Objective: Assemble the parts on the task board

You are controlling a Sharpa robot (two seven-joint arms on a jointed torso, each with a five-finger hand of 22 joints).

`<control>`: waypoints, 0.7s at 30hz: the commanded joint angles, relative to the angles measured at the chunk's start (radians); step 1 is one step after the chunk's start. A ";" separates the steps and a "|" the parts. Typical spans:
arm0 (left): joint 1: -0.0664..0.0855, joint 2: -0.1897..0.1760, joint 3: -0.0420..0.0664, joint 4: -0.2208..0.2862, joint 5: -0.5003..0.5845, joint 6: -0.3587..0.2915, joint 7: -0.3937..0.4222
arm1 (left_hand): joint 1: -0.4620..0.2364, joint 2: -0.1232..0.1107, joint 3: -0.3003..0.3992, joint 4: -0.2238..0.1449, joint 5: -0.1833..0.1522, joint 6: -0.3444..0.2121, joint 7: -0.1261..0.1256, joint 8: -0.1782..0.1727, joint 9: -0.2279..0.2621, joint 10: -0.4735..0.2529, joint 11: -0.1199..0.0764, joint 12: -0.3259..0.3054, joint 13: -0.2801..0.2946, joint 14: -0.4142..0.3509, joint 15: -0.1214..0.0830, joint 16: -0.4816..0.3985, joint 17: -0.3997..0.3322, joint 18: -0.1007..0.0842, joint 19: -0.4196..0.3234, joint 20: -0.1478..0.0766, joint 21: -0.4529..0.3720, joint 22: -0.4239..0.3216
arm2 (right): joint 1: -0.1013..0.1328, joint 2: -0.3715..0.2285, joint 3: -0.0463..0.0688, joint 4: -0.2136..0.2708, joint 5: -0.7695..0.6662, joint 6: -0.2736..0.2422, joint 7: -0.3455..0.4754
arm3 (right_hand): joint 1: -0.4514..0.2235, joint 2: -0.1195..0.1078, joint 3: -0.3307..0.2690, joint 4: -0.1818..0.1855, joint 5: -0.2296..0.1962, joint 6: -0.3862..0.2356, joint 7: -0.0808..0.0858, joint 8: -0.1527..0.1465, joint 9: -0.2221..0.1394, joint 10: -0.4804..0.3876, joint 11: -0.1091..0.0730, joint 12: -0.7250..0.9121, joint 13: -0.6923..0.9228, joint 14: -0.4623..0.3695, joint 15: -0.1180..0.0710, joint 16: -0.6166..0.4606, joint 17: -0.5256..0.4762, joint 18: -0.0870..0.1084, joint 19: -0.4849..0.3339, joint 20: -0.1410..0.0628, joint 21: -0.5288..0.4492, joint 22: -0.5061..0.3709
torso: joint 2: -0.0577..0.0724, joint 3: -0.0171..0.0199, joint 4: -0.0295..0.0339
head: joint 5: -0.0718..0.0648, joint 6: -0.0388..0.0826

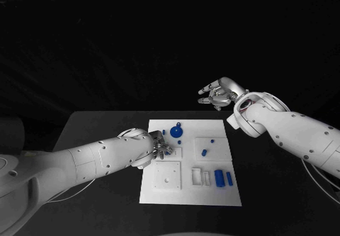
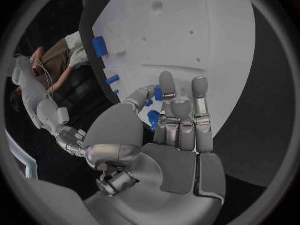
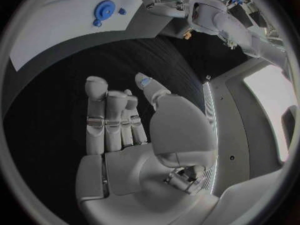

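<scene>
The white task board (image 1: 166, 194) lies in the middle of the black table. On its far part lies a round blue disc (image 1: 176, 131) (image 3: 104, 8) with small blue pieces beside it. Two blue pegs (image 1: 204, 151) stand near the middle and two blue blocks (image 1: 219, 177) (image 2: 100, 46) lie near the right edge. My left hand (image 1: 160, 147) (image 2: 178, 120) hovers over the board's left edge with fingers closed; a small blue piece shows between thumb and fingers, most likely held. My right hand (image 1: 221, 93) (image 3: 122, 130) is raised beyond the board's far edge, empty.
White recessed squares (image 1: 167, 175) and slots (image 1: 197, 176) mark the near half of the board. Bare black table (image 1: 99, 128) lies to both sides of the board. My right forearm (image 1: 297, 132) crosses above the table's right side.
</scene>
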 commanded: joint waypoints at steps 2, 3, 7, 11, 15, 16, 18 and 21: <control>-0.009 0.002 -0.006 -0.002 -0.009 0.048 -0.031 | 0.020 0.012 0.046 -0.045 0.004 0.090 -0.083 0.004 0.002 0.048 -0.005 0.006 0.001 0.001 -0.007 0.006 0.001 -0.013 0.003 0.000 -0.004 0.018 | 0.000 0.001 0.001 0.000 -0.004 0.015 0.001 | -0.009 0.001 0.004 0.000 0.001 0.008 0.001 -0.003 0.000 -0.006 0.003 0.002 0.000 -0.003 0.000 -0.003 0.001 0.014 0.047 0.004 -0.004 0.055 | 0.000 -0.0002 0.0004 | 0.000 0.000; -0.009 0.002 -0.006 -0.002 -0.010 0.050 -0.032 | 0.020 0.012 0.046 -0.045 0.004 0.090 -0.083 0.004 0.002 0.048 -0.005 0.006 0.001 0.001 -0.007 0.006 0.001 -0.013 0.003 0.000 -0.004 0.018 | 0.000 0.001 0.001 0.000 -0.004 0.015 0.001 | -0.009 0.001 0.004 0.000 0.001 0.008 0.001 -0.003 0.000 -0.006 0.003 0.002 0.000 -0.003 0.000 -0.003 0.001 0.014 0.047 0.004 -0.004 0.055 | 0.000 -0.0002 0.0002 | 0.000 0.000; -0.009 0.003 -0.006 -0.004 -0.013 0.054 -0.036 | 0.020 0.012 0.046 -0.045 0.004 0.090 -0.083 0.004 0.002 0.048 -0.005 0.006 0.001 0.001 -0.007 0.006 0.001 -0.013 0.003 0.000 -0.004 0.018 | 0.000 0.001 0.001 0.000 -0.004 0.016 0.001 | -0.009 0.001 0.004 0.000 0.001 0.008 0.001 -0.003 0.000 -0.006 0.003 0.002 0.000 -0.003 0.000 -0.003 0.001 0.014 0.047 0.004 -0.004 0.055 | 0.000 -0.0001 0.0006 | 0.000 0.000; -0.009 0.006 -0.006 -0.008 -0.016 0.053 -0.040 | 0.020 0.012 0.046 -0.045 0.004 0.090 -0.083 0.004 0.002 0.048 -0.005 0.006 0.001 0.001 -0.007 0.006 0.001 -0.013 0.003 0.000 -0.004 0.018 | 0.000 0.002 0.001 -0.001 -0.004 0.016 0.001 | -0.009 0.001 0.004 0.000 0.001 0.008 0.001 -0.003 0.000 -0.006 0.003 0.002 0.000 -0.003 0.000 -0.003 0.001 0.014 0.047 0.004 -0.004 0.055 | 0.000 0.0002 0.0009 | -0.001 0.001; -0.009 0.012 -0.006 -0.013 -0.019 0.054 -0.044 | 0.021 0.011 0.045 -0.043 -0.004 0.090 -0.083 0.004 0.003 0.048 -0.005 0.007 0.001 0.001 -0.007 0.008 0.001 -0.013 0.004 0.000 -0.004 0.018 | 0.000 0.003 0.001 -0.001 -0.004 0.017 0.001 | -0.009 0.001 0.004 0.000 0.001 0.008 0.001 -0.003 0.000 -0.006 0.003 0.002 0.000 -0.003 0.000 -0.003 0.001 0.014 0.047 0.004 -0.004 0.055 | 0.001 -0.0001 0.0000 | -0.001 0.002; -0.010 0.013 -0.006 -0.015 -0.021 0.055 -0.045 | 0.021 0.011 0.044 -0.042 -0.006 0.092 -0.084 0.004 0.004 0.048 -0.006 0.010 0.002 0.002 -0.007 0.010 0.004 -0.013 0.005 0.000 -0.004 0.018 | 0.000 0.003 0.001 -0.001 -0.004 0.018 0.001 | -0.009 0.001 0.004 0.000 0.001 0.008 0.001 -0.003 0.000 -0.006 0.003 0.002 0.000 -0.003 0.000 -0.003 0.001 0.014 0.047 0.004 -0.004 0.055 | 0.001 -0.0001 0.0001 | -0.001 0.001; -0.010 0.016 -0.006 -0.017 -0.025 0.056 -0.047 | 0.022 0.011 0.042 -0.041 -0.006 0.094 -0.085 0.004 0.006 0.047 -0.006 0.014 0.004 0.005 -0.008 0.014 0.009 -0.014 0.007 -0.001 -0.004 0.019 | 0.000 0.004 0.000 -0.001 -0.004 0.018 0.001 | -0.009 0.001 0.004 0.000 0.001 0.008 0.001 -0.003 0.000 -0.006 0.003 0.002 0.000 -0.003 0.000 -0.003 0.001 0.014 0.047 0.004 -0.004 0.055 | 0.001 -0.0003 0.0000 | -0.001 0.002; -0.012 0.019 -0.006 -0.022 -0.028 0.056 -0.047 | 0.023 0.009 0.038 -0.038 -0.007 0.100 -0.088 0.005 0.019 0.048 -0.008 0.024 0.006 0.010 -0.009 0.023 0.022 -0.014 0.009 -0.001 -0.003 0.019 | 0.000 0.004 0.000 -0.002 -0.004 0.019 0.001 | -0.009 0.001 0.004 0.000 0.001 0.008 0.001 -0.003 0.000 -0.006 0.003 0.002 0.000 -0.003 0.000 -0.003 0.001 0.014 0.047 0.004 -0.004 0.055 | 0.001 0.0004 -0.0002 | -0.002 0.002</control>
